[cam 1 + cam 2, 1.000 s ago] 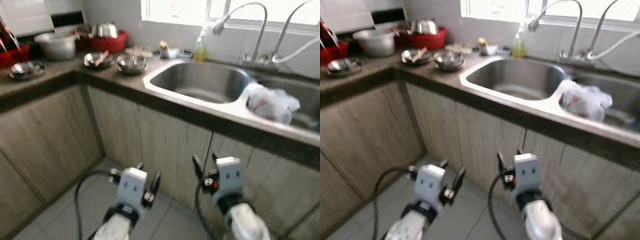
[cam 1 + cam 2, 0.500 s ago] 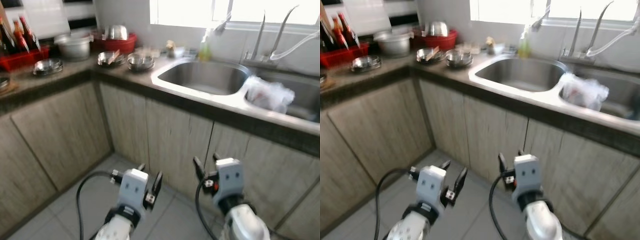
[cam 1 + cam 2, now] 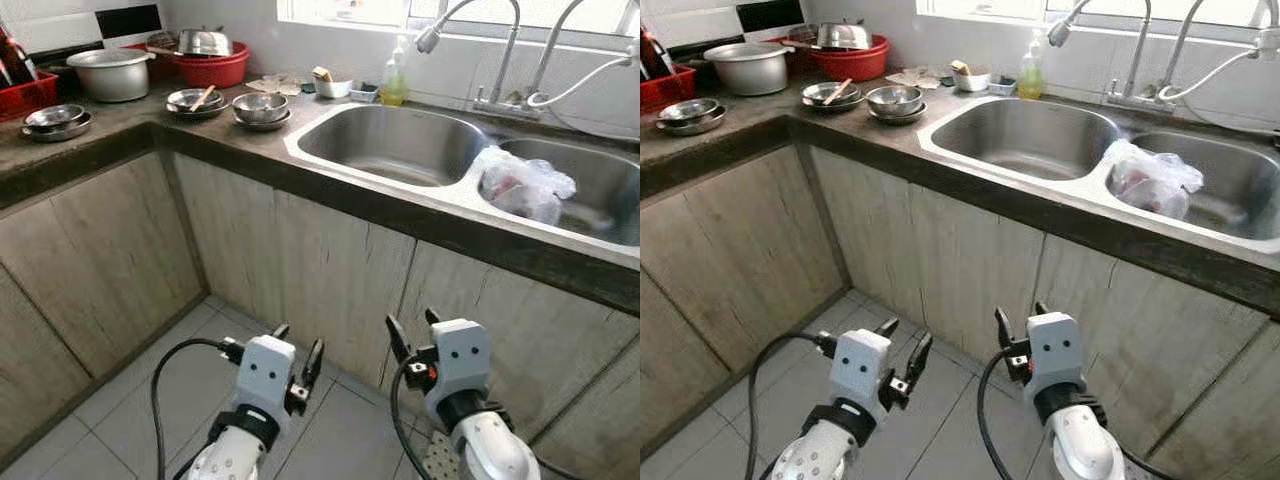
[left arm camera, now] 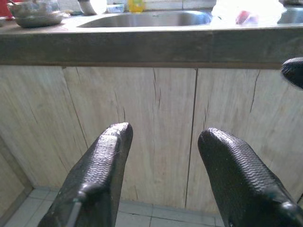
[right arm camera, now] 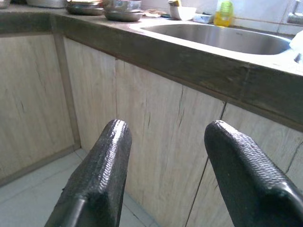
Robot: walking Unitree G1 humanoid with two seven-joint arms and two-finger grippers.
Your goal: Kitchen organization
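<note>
My left gripper (image 3: 299, 338) and right gripper (image 3: 411, 321) hang low in front of the wooden cabinet doors (image 3: 330, 270), both open and empty. Above them runs a dark counter (image 3: 230, 135) with a double steel sink. The left basin (image 3: 400, 145) holds nothing. A crumpled plastic bag (image 3: 525, 185) lies in the right basin (image 3: 610, 200). Stacked steel bowls (image 3: 260, 108) stand left of the sink, with another bowl (image 3: 195, 100) holding a utensil. In the wrist views the left gripper (image 4: 165, 133) and right gripper (image 5: 168, 126) face the cabinet doors.
A steel pot (image 3: 110, 72), a red basin (image 3: 210, 65) with a lid and a red crate (image 3: 25, 95) line the back left. More steel bowls (image 3: 55, 120) sit on the side counter. A soap bottle (image 3: 394, 85) and two taps (image 3: 480, 40) stand behind the sink. Grey floor tiles (image 3: 130, 410) lie below.
The camera has swung and steadied, so the counter and sink have shifted in frame and are sharper now. Both grippers hold the same open pose as before.
</note>
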